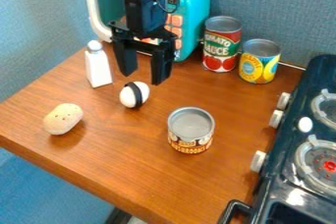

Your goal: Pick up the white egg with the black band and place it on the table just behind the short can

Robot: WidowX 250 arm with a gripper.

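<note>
The black gripper (143, 74) hangs over the back left part of the wooden table, its two fingers apart with nothing between them. Just below its fingertips in the view lies a white egg-shaped object (134, 95) with a black band around it. To the left stands a white bottle (98, 65) with a rounded cap. A beige, potato-like object (63, 119) lies near the table's left edge. Right of the banded object, a short can (190, 130) with a mushroom label stands upright.
Behind the gripper stands a teal toy microwave (191, 12). A tomato sauce can (222, 43) and a yellow-and-blue can (259, 61) stand at the back of the table (125, 169). A dark toy stove (295, 159) with white knobs borders the right side.
</note>
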